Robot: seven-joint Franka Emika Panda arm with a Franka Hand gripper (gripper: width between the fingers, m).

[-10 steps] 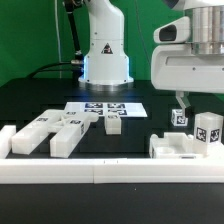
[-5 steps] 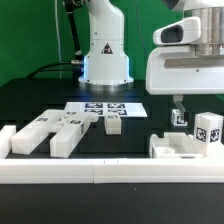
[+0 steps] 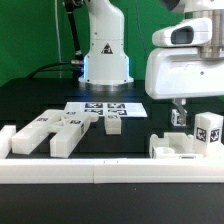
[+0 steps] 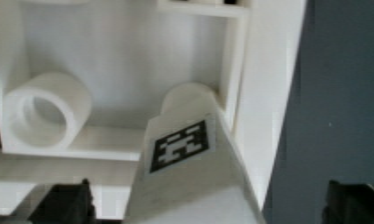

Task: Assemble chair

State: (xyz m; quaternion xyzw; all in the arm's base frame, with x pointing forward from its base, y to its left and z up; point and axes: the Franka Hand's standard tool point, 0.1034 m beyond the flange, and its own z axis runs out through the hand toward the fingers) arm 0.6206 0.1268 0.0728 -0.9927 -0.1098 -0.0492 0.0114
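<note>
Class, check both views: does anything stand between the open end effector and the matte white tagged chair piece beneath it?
Nothing visible does. In the wrist view the matte white tagged chair piece sits directly below the open end effector, with nothing between them.

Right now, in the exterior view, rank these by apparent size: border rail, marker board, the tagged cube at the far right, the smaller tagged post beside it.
1. border rail, though it is nearest the camera.
2-3. marker board and tagged cube: too close to rank; the board is wider, the cube taller.
4. tagged post.
</note>
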